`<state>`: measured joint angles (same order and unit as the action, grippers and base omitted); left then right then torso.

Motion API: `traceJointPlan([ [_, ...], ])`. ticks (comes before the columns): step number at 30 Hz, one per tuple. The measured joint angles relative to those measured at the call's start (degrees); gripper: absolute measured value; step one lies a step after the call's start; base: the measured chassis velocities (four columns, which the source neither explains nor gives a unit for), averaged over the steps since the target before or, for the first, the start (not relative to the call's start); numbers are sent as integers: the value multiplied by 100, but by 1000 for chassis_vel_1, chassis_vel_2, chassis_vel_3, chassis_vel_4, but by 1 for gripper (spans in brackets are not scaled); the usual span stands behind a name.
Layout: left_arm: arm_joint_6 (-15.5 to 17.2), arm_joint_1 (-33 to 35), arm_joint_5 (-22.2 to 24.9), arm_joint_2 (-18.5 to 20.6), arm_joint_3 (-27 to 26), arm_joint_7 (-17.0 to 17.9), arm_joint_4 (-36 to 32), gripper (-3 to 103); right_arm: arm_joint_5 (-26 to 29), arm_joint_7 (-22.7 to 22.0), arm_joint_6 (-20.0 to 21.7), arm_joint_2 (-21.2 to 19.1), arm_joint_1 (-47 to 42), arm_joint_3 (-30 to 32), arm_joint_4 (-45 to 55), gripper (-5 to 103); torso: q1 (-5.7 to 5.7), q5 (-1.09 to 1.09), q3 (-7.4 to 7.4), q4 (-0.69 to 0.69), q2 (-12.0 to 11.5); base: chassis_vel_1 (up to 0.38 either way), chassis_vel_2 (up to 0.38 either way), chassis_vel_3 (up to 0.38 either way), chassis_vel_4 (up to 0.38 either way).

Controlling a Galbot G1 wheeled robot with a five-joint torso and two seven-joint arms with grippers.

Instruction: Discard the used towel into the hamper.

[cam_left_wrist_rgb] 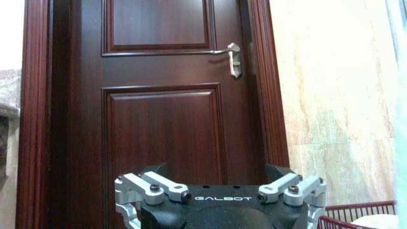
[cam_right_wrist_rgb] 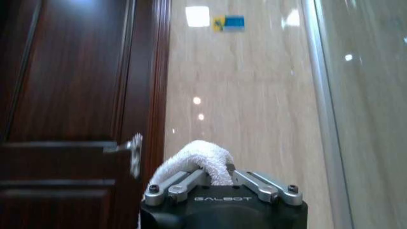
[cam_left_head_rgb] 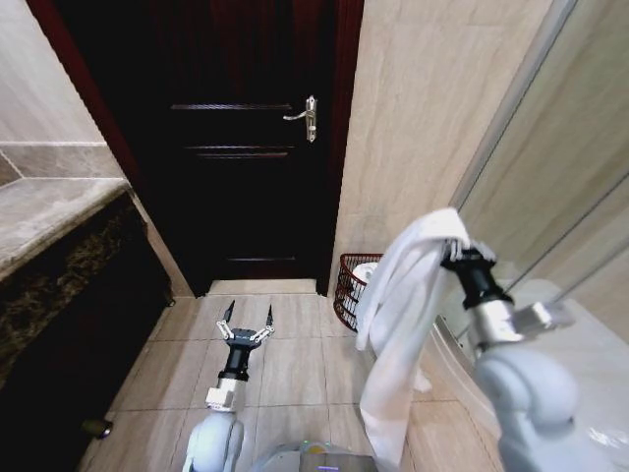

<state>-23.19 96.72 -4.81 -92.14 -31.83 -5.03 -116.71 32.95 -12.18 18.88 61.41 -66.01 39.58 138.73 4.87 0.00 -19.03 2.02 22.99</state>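
Observation:
My right gripper [cam_left_head_rgb: 450, 248] is raised at the right of the head view and shut on the used towel [cam_left_head_rgb: 393, 324], a white cloth hanging down in long folds. In the right wrist view the towel [cam_right_wrist_rgb: 198, 156] bulges out between the fingers of the right gripper [cam_right_wrist_rgb: 215, 177]. The hamper [cam_left_head_rgb: 346, 293], a dark red wire basket, stands on the floor against the tiled wall, just behind and left of the hanging towel, with something white inside. Its rim [cam_left_wrist_rgb: 356, 211] also appears in the left wrist view. My left gripper [cam_left_head_rgb: 248, 317] is held low over the floor tiles, open and holding nothing.
A dark wooden door [cam_left_head_rgb: 246, 167] with a metal handle [cam_left_head_rgb: 307, 118] is shut straight ahead. A stone counter [cam_left_head_rgb: 49, 211] runs along the left. A glass panel [cam_left_head_rgb: 550, 177] and a white fixture [cam_left_head_rgb: 590, 344] stand at the right. Tiled floor [cam_left_head_rgb: 295, 364] lies between them.

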Motion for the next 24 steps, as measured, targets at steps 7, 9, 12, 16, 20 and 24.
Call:
traceJointPlan([
  [7,-82,114,-68,1,-67,29,20,100,710,-189,120,-909,1602,-167,-958,5,-4,5,6,-1,-13,0,0,0,0],
  [9,-83,120,-106,1,-49,41,47,100,948,-196,141,-1343,2311,-216,-1355,5,-5,3,8,7,-16,0,0,0,0],
  [12,-61,43,-139,0,24,35,98,100,1123,-226,162,-1713,2623,-182,-1544,5,-6,-6,11,-1,-17,0,0,0,0],
  [16,-79,-32,-156,0,77,-19,218,100,1397,-229,182,-2190,3326,-382,-2000,5,-7,6,12,-5,-21,0,0,0,0],
  [20,-140,-97,-161,1,100,-69,341,100,1796,-212,323,-2529,4414,-862,-2479,5,-9,3,15,-2,-26,0,0,0,0],
  [24,-156,-105,-164,1,80,-97,346,100,2082,-272,344,-2601,5532,-1660,-2940,5,-11,-4,19,-2,-26,0,0,0,0],
])
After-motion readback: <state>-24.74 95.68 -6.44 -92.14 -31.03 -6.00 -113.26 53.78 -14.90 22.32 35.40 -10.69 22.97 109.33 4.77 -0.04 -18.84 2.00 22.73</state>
